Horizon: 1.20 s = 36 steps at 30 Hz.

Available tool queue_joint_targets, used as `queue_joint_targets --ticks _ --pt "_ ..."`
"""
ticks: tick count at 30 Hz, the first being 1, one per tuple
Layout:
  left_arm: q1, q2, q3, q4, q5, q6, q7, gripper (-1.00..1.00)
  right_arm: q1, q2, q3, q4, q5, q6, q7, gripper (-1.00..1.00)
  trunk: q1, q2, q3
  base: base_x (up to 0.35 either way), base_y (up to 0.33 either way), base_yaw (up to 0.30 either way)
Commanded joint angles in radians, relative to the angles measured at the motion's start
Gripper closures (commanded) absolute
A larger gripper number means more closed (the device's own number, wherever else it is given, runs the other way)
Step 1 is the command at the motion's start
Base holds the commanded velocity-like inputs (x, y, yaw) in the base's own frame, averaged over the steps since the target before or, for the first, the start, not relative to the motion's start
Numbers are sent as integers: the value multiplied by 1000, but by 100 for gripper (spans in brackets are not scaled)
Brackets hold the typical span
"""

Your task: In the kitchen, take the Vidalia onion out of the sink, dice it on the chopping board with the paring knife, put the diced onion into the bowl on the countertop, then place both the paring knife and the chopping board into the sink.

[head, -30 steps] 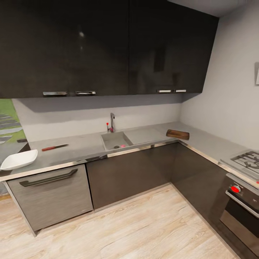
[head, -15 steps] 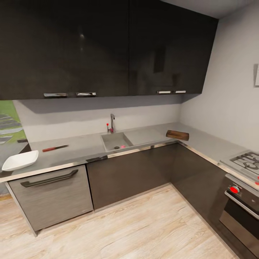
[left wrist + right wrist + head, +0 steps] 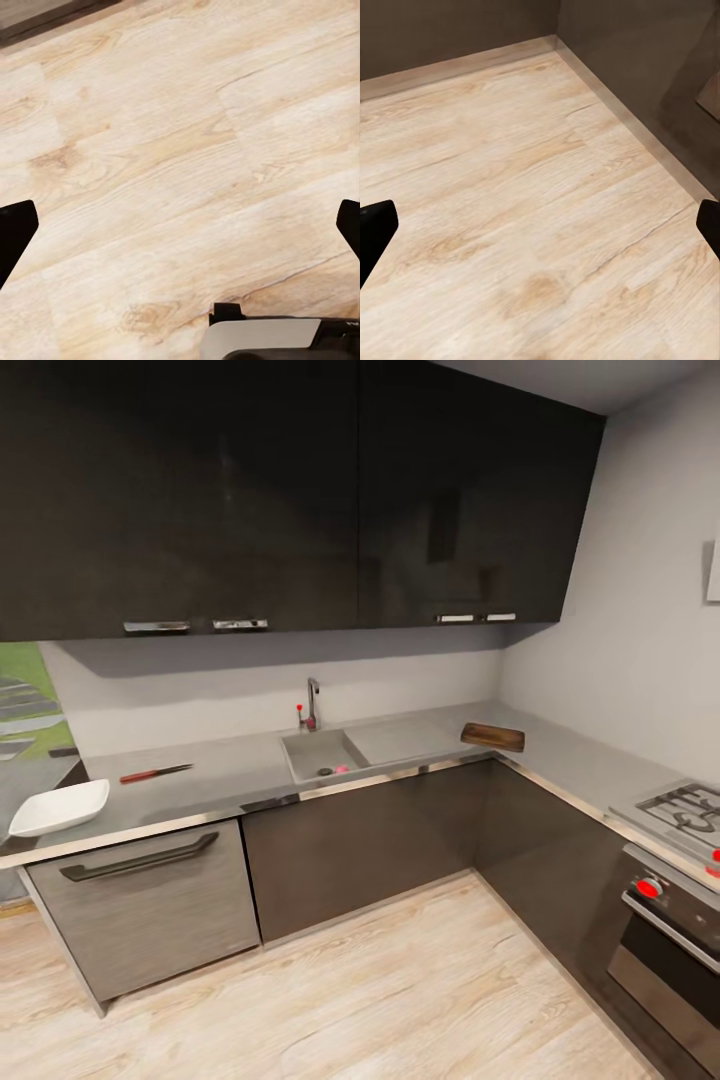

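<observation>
The grey countertop (image 3: 230, 770) runs along the far wall, with the steel sink (image 3: 322, 752) set into it. The small pinkish Vidalia onion (image 3: 342, 768) lies inside the basin near the drain. Right of the sink, at the counter's corner, rests the dark brown chopping board (image 3: 493, 737). The paring knife (image 3: 155, 773), red-handled, lies on the counter left of the sink. The white bowl (image 3: 60, 807) stands at the far left edge. My left gripper (image 3: 180, 232) and right gripper (image 3: 540, 229) both hang open over the pale wooden floor, holding nothing.
Dark wall cabinets (image 3: 300, 490) hang above the counter. A chrome faucet (image 3: 312, 705) stands behind the basin. A gas hob (image 3: 690, 808) and an oven with red knobs (image 3: 648, 888) fill the right side. Wooden floor (image 3: 380, 990) lies open between me and the base cabinets.
The whole head view has shifted slightly, so the camera has moved. The onion, board, knife and bowl have kept their places on the counter.
</observation>
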Motion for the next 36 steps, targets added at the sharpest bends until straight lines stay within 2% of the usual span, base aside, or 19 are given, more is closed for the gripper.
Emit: queue_joint_targets --ticks 1,7,36 --pt "0 0 1 0 1 -2 0 -100 0 0 0 1 0 -3 -2 -100 -4 7 3 0 0 0" --pt "0 0 1 -1 1 -2 0 -100 0 0 0 1 0 -3 -2 -100 -27 49 22 0 0 0" --pt "0 0 1 -2 1 -2 0 -100 0 0 0 1 1 -3 -2 -100 -27 49 22 0 0 0"
